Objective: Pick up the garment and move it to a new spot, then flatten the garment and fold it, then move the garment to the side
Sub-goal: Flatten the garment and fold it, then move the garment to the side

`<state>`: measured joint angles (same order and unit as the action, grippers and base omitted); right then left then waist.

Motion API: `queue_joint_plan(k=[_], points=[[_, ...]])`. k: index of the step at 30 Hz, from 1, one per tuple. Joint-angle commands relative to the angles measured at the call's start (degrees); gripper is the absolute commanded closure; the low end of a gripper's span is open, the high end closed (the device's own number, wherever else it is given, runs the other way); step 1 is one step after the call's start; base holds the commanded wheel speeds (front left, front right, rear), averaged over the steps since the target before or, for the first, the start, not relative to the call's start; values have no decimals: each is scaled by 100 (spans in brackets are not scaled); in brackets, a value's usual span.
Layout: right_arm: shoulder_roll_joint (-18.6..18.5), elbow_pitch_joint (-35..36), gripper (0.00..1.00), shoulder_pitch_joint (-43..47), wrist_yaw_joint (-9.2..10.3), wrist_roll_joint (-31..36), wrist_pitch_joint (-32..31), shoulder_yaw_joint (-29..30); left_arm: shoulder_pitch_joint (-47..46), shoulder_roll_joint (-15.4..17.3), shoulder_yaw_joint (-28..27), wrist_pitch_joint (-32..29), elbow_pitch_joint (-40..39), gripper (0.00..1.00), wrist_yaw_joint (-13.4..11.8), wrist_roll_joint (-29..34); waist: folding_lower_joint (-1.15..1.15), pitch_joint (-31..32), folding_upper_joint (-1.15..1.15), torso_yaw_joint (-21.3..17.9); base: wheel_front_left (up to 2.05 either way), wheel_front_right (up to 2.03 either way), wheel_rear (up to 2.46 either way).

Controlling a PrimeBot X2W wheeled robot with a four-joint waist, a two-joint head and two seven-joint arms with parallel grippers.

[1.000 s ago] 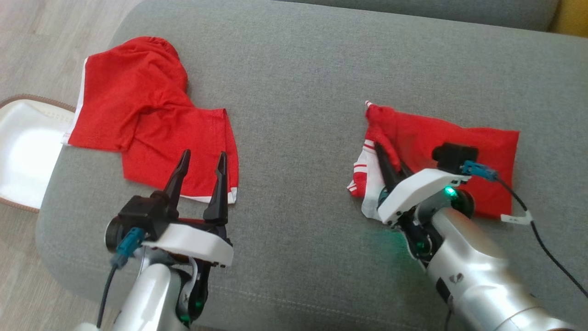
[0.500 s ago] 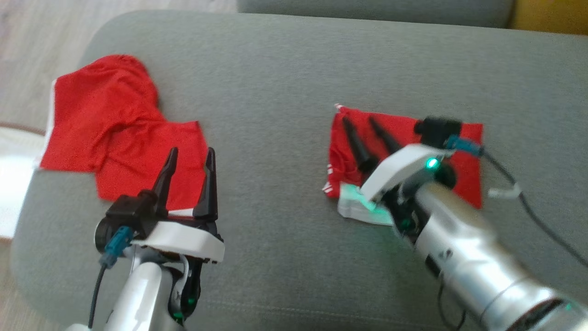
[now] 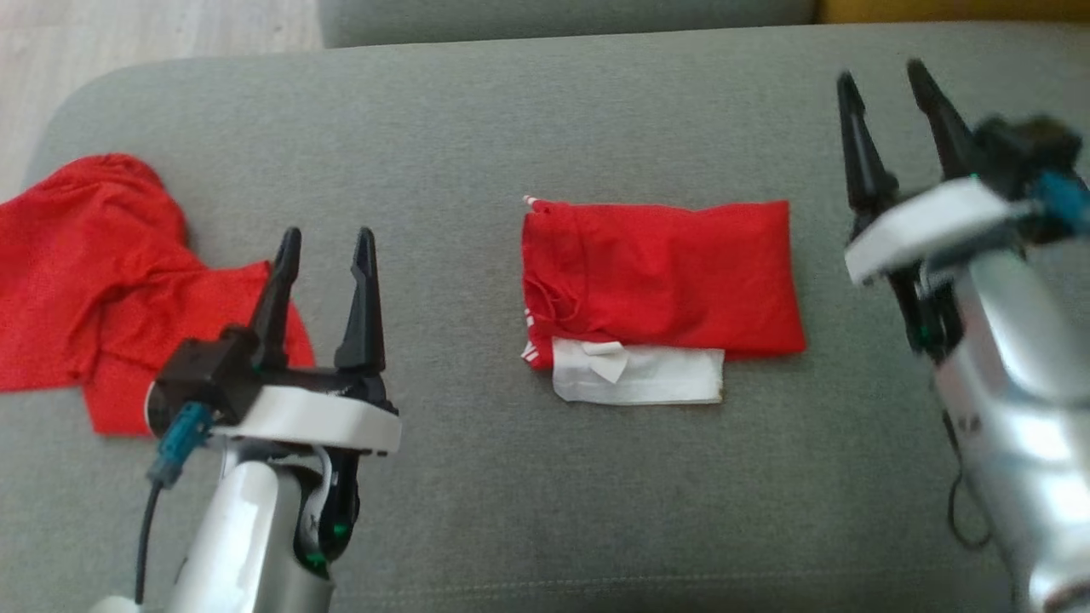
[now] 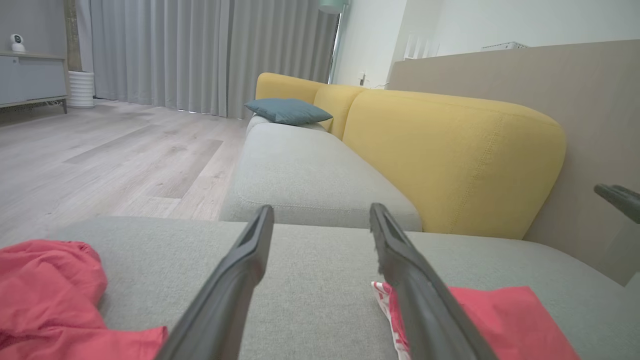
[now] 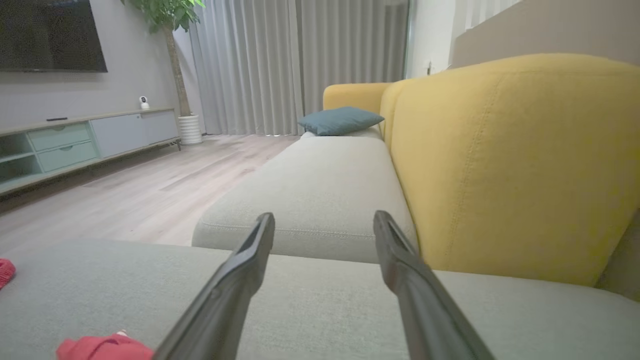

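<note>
Lying on the grey seat (image 3: 545, 128): folded garment (image 3: 660, 277), a flat red rectangle with a white band (image 3: 639, 375) along its near edge; nothing grips it.
Left gripper (image 3: 328, 234): fingers spread apart and empty; it hovers to the left of the folded garment, clear of it, with bare seat between.
Right gripper (image 3: 880, 72): fingers parted, holding nothing; it stands to the right of the folded garment, off its far right corner, not touching; blurred in the head view.
Left wrist view: the folded garment (image 4: 500, 315) lies low beside the left gripper (image 4: 321, 210), its striped corner partly behind one finger.
Right wrist view: a red edge of the folded garment (image 5: 102, 347) shows low, off to one side of the right gripper (image 5: 324, 215).
Crumpled red cloth (image 3: 111, 281): left of the folded garment, well apart from it, past the left gripper.
Yellow backrest (image 4: 450, 150): beyond the folded garment, behind the seat.
</note>
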<state>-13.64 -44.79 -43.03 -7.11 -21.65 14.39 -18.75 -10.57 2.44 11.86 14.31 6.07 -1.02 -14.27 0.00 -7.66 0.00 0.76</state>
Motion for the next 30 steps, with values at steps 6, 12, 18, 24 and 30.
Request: queue_joint_plan(k=[6,12,18,24,30], points=[[461,1542,0,1368,-37,1256,60,1204,-274,43,-262,69,-262,0,-39,24,0,-27,0,-166,0,0,0],[882,2233,0,2219,-37,1767,61,1792,-140,43,-221,69,-160,0,-22,49,0,-55,0,-155,0,0,0],[1037,2459,0,2553,-37,1973,61,1940,5,43,-227,69,-42,0,27,79,0,-47,0,-127,0,0,0],[1071,2422,0,2609,-37,1978,-92,2000,-12,43,-194,69,-20,0,47,54,0,-74,0,-36,0,0,0],[1074,2030,0,2477,-37,1545,-531,1948,-96,43,-78,69,-26,0,76,52,0,-290,0,187,0,0,0]])
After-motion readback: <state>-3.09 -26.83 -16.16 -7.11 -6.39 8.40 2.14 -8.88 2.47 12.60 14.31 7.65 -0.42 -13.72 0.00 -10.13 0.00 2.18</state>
